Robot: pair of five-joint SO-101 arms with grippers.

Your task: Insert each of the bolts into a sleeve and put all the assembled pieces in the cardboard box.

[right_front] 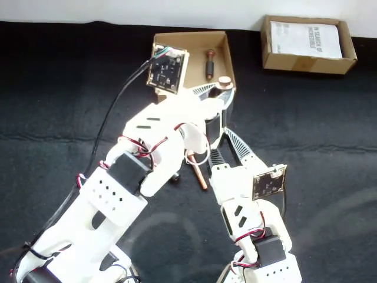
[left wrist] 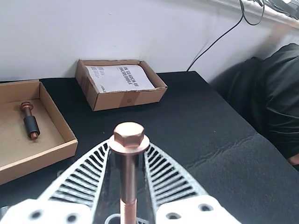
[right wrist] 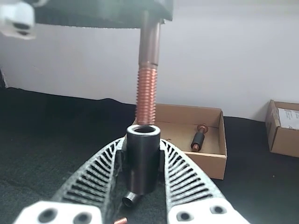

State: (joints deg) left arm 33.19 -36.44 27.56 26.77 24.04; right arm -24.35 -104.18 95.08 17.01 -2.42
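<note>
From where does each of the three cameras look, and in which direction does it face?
High view: fixed above the black table, facing down; both white arms show.
Left wrist view: on the left arm, facing along the left gripper, shut on a copper-coloured hex-head bolt.
Right wrist view: on the right arm, facing along the right gripper, shut on a black cylindrical sleeve under that bolt's thread.
All share the open brown cardboard box holding one assembled piece.

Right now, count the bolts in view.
3. One bolt in the left jaws; one sleeved in the cardboard box; one lying on the table between the arms. Others may be hidden.
</note>
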